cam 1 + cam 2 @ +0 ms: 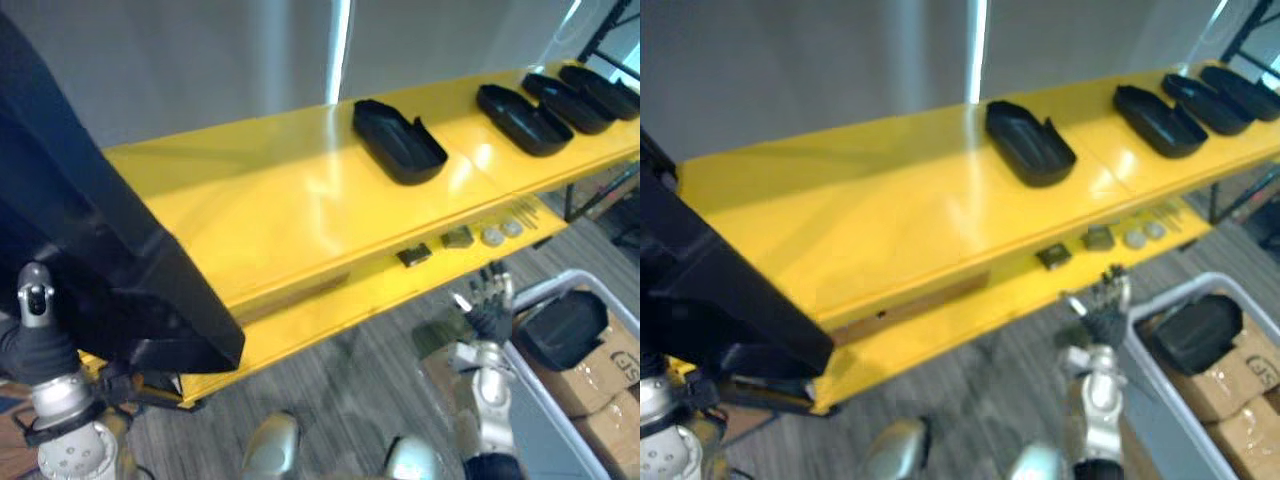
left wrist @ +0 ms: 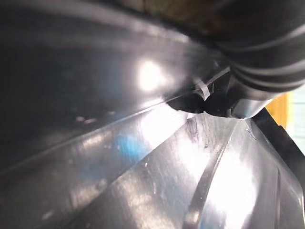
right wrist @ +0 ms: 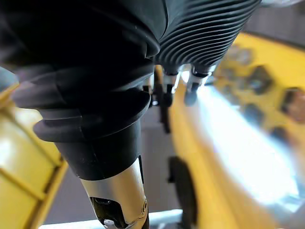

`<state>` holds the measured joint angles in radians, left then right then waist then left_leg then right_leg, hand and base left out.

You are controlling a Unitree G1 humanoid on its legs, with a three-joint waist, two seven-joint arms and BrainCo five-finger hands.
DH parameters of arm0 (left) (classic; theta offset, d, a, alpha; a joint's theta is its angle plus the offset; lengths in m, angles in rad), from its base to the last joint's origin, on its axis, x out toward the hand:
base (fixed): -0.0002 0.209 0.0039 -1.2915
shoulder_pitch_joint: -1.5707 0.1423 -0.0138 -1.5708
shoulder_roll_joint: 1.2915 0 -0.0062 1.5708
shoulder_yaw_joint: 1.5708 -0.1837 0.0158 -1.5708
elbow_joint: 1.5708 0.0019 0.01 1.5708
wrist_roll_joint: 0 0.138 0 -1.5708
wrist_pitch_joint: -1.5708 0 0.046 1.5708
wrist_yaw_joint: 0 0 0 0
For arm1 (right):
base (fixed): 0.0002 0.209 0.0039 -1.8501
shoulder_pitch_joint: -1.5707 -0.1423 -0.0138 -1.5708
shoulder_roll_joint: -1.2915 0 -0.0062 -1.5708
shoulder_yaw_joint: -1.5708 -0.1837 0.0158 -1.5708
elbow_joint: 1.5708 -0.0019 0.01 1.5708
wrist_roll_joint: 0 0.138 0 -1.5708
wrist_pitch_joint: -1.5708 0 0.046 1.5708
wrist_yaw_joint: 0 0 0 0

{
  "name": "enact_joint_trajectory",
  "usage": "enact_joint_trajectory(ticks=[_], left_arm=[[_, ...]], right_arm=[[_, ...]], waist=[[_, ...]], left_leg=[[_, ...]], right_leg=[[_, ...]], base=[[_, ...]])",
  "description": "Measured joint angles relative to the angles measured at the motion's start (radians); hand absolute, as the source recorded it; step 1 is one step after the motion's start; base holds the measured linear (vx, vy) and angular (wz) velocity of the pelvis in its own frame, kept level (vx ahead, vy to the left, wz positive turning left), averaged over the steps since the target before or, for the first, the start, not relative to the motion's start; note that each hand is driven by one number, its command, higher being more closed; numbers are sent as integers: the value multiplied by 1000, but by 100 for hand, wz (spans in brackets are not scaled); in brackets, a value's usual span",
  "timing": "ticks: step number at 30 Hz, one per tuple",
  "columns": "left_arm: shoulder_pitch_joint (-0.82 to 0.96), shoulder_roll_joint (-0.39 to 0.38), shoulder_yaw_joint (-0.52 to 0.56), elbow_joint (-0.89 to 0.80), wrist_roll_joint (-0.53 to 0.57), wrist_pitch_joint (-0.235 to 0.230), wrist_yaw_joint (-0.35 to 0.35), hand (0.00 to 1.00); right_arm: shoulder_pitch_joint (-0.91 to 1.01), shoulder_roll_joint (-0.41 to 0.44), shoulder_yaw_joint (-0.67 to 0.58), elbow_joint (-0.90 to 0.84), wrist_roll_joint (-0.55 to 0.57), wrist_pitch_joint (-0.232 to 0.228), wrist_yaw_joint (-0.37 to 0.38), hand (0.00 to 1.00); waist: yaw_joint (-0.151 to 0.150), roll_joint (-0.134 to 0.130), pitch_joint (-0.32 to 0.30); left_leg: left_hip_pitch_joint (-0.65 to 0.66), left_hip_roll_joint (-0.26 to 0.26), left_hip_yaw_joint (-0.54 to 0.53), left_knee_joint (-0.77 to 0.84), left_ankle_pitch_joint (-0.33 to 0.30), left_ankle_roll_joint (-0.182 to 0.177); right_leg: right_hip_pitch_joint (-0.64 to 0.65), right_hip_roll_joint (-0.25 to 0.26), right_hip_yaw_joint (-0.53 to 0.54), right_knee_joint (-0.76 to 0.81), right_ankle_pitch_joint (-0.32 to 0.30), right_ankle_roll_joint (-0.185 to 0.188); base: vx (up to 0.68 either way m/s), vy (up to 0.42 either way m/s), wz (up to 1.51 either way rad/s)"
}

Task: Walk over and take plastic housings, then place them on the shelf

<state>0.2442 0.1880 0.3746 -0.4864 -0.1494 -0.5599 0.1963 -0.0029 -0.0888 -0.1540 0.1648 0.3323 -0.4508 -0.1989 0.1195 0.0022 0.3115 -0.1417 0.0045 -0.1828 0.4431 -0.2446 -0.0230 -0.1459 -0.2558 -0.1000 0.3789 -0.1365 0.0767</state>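
Yellow shelf (image 1: 300, 200) crossing the frame from lower left to upper right, seen from above in the eye views.

Held housing (image 1: 100, 230): a large black plastic shell at the left edge and lower left of the frame, raised close to the camera and overlapping the left end of the shelf. The left hand (image 1: 36, 310) shows just beneath it at the lower left. In the left wrist view the glossy dark surface of this shell lies right against the hand's cover. The left hand is clamped on the shell.

Near housing (image 1: 400, 142): a black tray-like shell lying open side up on the shelf top, at upper centre. Three housings (image 1: 568, 103) lie side by side farther along the shelf at the upper right, well apart from the near housing.

Ledge (image 1: 350, 300): a lower yellow strip along the front of the shelf, carrying small parts (image 1: 457, 237) in a short row right of centre.

Right hand (image 1: 487, 305): at lower right, below the ledge and above the grey floor (image 1: 340, 390), fingers straight and spread, holding nothing.

Bin (image 1: 545, 415): a pale container at the lower right corner, just beside the right hand. A bin housing (image 1: 565, 328) lies in it on cardboard boxes (image 1: 610, 400).
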Motion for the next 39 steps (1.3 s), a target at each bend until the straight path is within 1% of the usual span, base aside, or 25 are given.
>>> enact_joint_trajectory(ticks=[1, 2, 3, 4, 5, 6, 7, 8, 10, 11, 12, 15, 16, 17, 18, 20, 25, 27, 28, 29, 30, 32, 36, 37, 39], left_arm=[[-16, -1, -33, 1, 0, 2, 16, 100], [-25, -2, -61, 1, 1, 2, 32, 100], [-25, -2, -73, 0, 2, 2, 38, 100], [-19, -4, -85, -1, 2, 2, 44, 100], [-15, -38, -101, 5, 3, 2, 50, 100], [-7, -62, -117, 6, 3, 4, 52, 100], [10, -96, -132, 6, 5, 6, 55, 100], [20, -115, -135, 7, 4, 6, 58, 100], [14, -125, -144, 9, 4, 5, 57, 100], [10, -126, -154, 9, 4, -4, 55, 100], [10, -126, -155, 9, 4, -7, 53, 100], [9, -124, -155, 11, 2, -6, 24, 100], [9, -118, -157, 16, 3, -5, 16, 100], [8, -114, -158, 21, 3, -4, 13, 100], [1, -111, -160, 34, 2, -2, 8, 100], [-1, -107, -164, 36, 2, 12, 5, 100], [-6, -75, -201, 35, 3, 27, -5, 100], [-6, -76, -201, 35, 2, 38, -5, 100], [-6, -76, -201, 35, 2, 38, -5, 100], [-6, -76, -201, 35, 2, 38, -5, 100], [-6, -76, -201, 35, 1, 39, -6, 100], [-6, -76, -201, 35, 1, 39, -8, 100], [-9, -77, -207, 68, -8, 42, -46, 100], [-9, -76, -212, 75, -7, 47, -52, 100], [-14, -74, -230, 79, -7, 91, -73, 100]], right_arm=[[8, -4, -11, -29, -20, 18, -35, 0], [16, -5, -23, -60, -42, 39, -74, 0], [19, -6, -25, -72, -56, 48, -97, 0], [17, -6, -26, -82, -89, 64, -137, 0], [3, -23, -34, -80, -119, 79, -165, 0], [-1, -33, -39, -76, -126, 88, -181, 0], [-5, -48, -53, -72, -152, 109, -219, 0], [-1, -61, -70, -64, -167, 128, -252, 0], [18, -62, -112, -61, -204, 147, -307, 0], [50, -46, -151, -60, -218, 151, -359, 0], [64, -38, -167, -59, -229, 150, -374, 0], [115, -9, -219, -59, -250, 143, -439, 0], [139, 5, -219, -59, -252, 143, -455, 0], [149, 14, -219, -59, -255, 143, -459, 0], [178, 46, -214, -53, -267, 143, -459, 0], [203, 79, -208, -7, -267, 145, -461, 0], [233, 112, -203, 157, -257, 155, -486, 0], [234, 119, -208, 268, -177, 154, -480, 0], [235, 120, -208, 298, -162, 156, -477, 0], [238, 123, -209, 356, -147, 168, -473, 0], [240, 123, -210, 416, -134, 195, -449, 0], [245, 123, -214, 494, -120, 217, -422, 0], [265, 118, -246, 677, -107, 299, -316, 0], [271, 117, -255, 696, -108, 308, -303, 0], [282, 101, -279, 756, -109, 354, -234, 0]], waist=[[-6, -4, -6], [-15, -19, -16], [-16, -29, -24], [-15, -54, -52], [-21, -39, -68], [-22, -16, -76], [-25, 13, -94], [-25, 42, -110], [-38, 67, -122], [-56, 76, -127], [-60, 76, -127], [-83, 80, -130], [-87, 74, -131], [-91, 70, -132], [-101, 56, -131], [-107, 46, -135], [-113, 46, -136], [-116, 46, -136], [-117, 46, -136], [-121, 49, -138], [-123, 49, -145], [-124, 49, -160], [-118, 54, -192], [-115, 56, -202], [-107, 57, -230]], left_leg=[[2, -8, -31, -5, -9, -12], [4, -21, -62, -18, -13, -25], [5, -27, -77, -28, -12, -37], [2, -33, -93, -42, -13, -55], [-3, -12, -110, -32, -19, -81], [-9, 11, -97, -34, -10, -95], [-15, 44, -52, -71, 14, -122], [-13, 74, 13, -132, 52, -124], [8, 93, 100, -211, 102, -114], [55, 97, 162, -284, 149, -108], [78, 98, 179, -310, 164, -108], [135, 100, 197, -354, 180, -108], [144, 98, 210, -366, 180, -108], [143, 96, 222, -368, 180, -108], [142, 89, 232, -370, 181, -107], [147, 82, 248, -376, 181, -107], [177, 79, 287, -404, 181, -107], [177, 78, 303, -411, 183, -105], [177, 78, 303, -414, 184, -103], [177, 78, 304, -420, 186, -99], [178, 76, 306, -431, 193, -96], [178, 71, 306, -444, 202, -95], [206, 73, 316, -473, 217, -95], [211, 76, 325, -482, 218, -94], [212, 79, 340, -490, 218, -94]], right_leg=[[3, 11, 33, -56, 12, 17], [6, 9, 48, -79, 22, 34], [5, 6, 45, -88, 26, 40], [9, 4, 22, -118, 45, 45], [28, 20, -9, -114, 85, 109], [32, 36, -30, -113, 78, 96], [31, 51, -52, -120, 69, 80], [35, 59, -78, -139, 65, 73], [59, 62, -122, -158, 61, 66], [99, 59, -153, -169, 58, 60], [115, 59, -155, -172, 58, 60], [160, 59, -175, -181, 57, 59], [162, 57, -175, -185, 57, 59], [162, 55, -175, -189, 57, 59], [164, 47, -175, -197, 57, 59], [166, 41, -175, -203, 57, 60], [183, 34, -174, -207, 57, 59], [183, 35, -174, -217, 57, 59], [183, 35, -174, -219, 56, 59], [183, 35, -174, -222, 56, 59], [183, 35, -175, -229, 56, 59], [184, 34, -175, -240, 56, 59], [219, 42, -178, -268, 58, 62], [219, 44, -177, -268, 59, 62], [220, 45, -176, -271, 65, 68]], base=[[297, -165, 91], [271, -209, 92], [296, -306, 89], [322, -382, 79], [326, -396, 76], [282, -347, 69], [274, -334, 54], [211, -257, 55], [211, -183, 64], [245, -148, 62], [198, -82, 47], [137, -9, 9], [79, 21, -8], [58, 41, -4], [32, 37, 0], [19, 31, -3], [-15, 12, -2], [-60, 11, -4], [-61, -1, 0], [-66, -1, 4], [-68, 1, 4], [-66, 1, 2], [-89, -13, -2], [-87, -13, -4], [-84, -2, -3]])
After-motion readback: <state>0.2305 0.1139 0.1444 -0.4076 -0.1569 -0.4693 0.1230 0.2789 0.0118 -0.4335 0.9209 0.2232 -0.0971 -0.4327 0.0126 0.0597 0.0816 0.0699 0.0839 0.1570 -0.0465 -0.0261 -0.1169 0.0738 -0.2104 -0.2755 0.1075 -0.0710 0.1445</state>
